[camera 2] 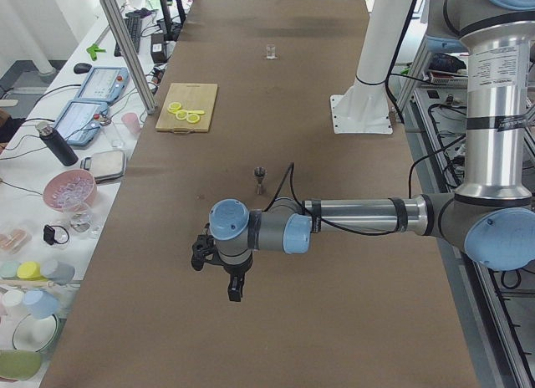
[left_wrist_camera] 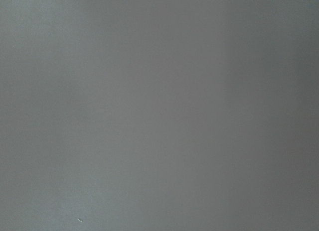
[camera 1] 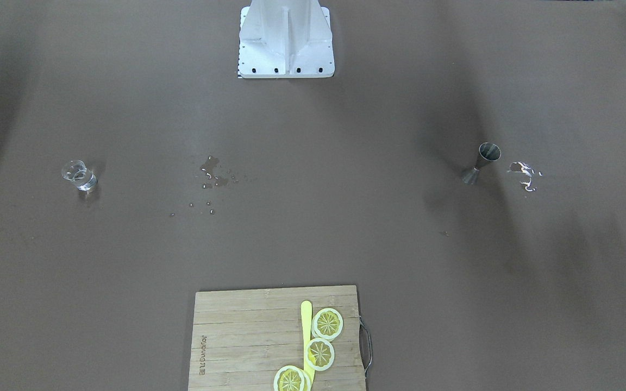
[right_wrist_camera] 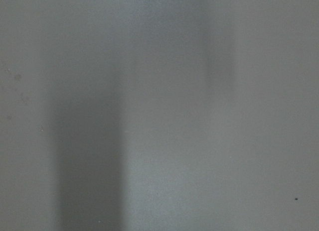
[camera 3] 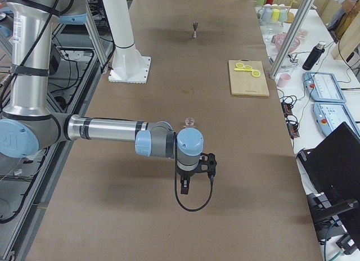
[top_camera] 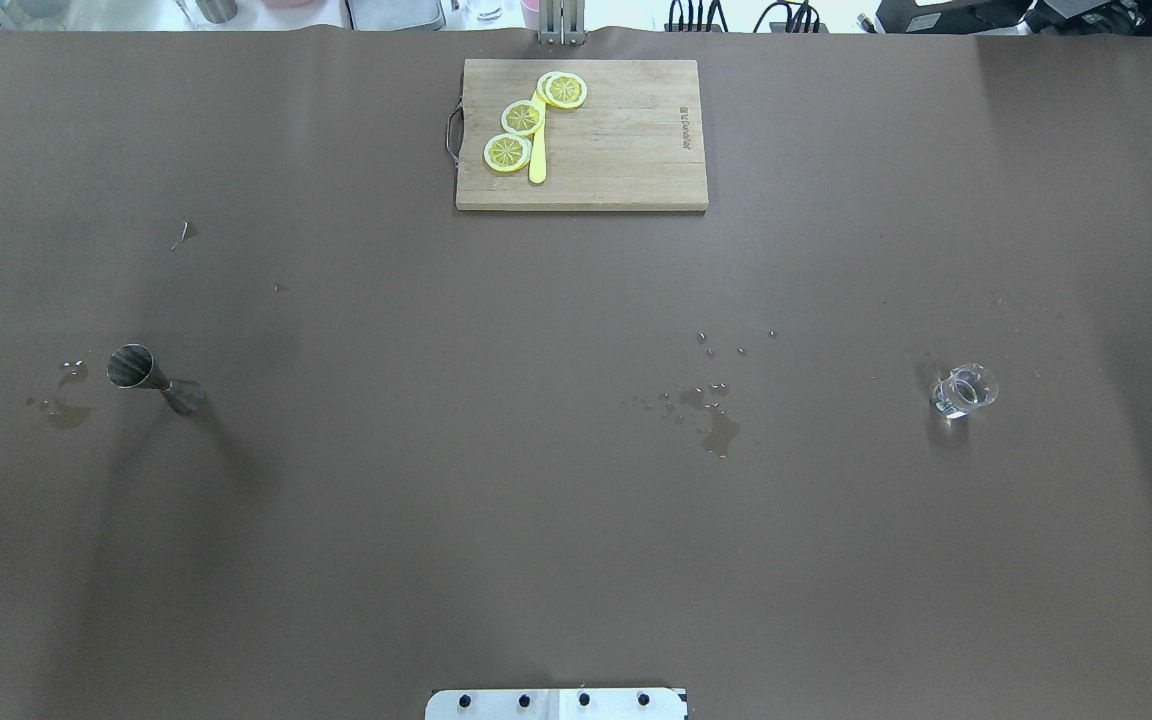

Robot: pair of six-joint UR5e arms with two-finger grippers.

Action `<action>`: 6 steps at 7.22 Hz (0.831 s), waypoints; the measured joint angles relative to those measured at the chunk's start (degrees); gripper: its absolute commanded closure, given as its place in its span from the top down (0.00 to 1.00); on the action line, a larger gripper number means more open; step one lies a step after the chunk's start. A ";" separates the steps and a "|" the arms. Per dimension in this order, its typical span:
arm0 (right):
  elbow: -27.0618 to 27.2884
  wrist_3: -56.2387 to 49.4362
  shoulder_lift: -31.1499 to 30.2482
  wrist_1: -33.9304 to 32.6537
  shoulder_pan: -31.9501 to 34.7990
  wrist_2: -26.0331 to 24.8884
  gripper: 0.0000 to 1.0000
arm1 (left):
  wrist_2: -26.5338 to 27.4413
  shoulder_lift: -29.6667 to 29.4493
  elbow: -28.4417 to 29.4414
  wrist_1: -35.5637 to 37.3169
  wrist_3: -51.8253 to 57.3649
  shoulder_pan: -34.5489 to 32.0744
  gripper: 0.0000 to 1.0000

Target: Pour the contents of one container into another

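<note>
The clear glass tumbler (top_camera: 963, 390) stands upright on the brown table, on the robot's right side; it also shows as the tumbler (camera 1: 79, 175). On the robot's left side stands the steel jigger (top_camera: 151, 377), upright, seen too as the jigger (camera 1: 481, 162). Neither gripper appears in the overhead or front views. The left gripper (camera 2: 234, 289) hangs above the table's end, short of the jigger (camera 2: 261, 179). Similarly, the right gripper (camera 3: 184, 188) hangs nearer the table's end than the tumbler (camera 3: 189, 123). I cannot tell whether either is open or shut. Both wrist views show only blurred table.
A wooden cutting board (top_camera: 626, 150) with lemon slices (top_camera: 522, 117) and a yellow knife lies at the far middle edge. Water drops (top_camera: 711, 410) wet the table's middle, and small puddles (top_camera: 61, 405) lie beside the jigger. The robot's base plate (top_camera: 556, 703) sits at the near edge.
</note>
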 measured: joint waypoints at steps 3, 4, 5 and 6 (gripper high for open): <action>0.17 0.00 0.43 0.17 0.00 -0.20 1.00 | -0.16 -3.40 0.23 0.37 -0.18 -0.67 0.98; 0.09 -0.04 0.48 0.24 0.00 -0.25 1.00 | -0.27 -4.10 0.60 0.30 -0.18 -0.72 0.98; -0.06 -0.09 0.62 0.34 0.00 -0.37 1.00 | -0.33 -4.53 1.49 0.13 -0.18 -0.73 0.98; -0.13 -0.10 0.84 0.41 -0.03 -0.48 1.00 | -0.37 -4.60 2.31 0.04 -0.12 -0.74 0.98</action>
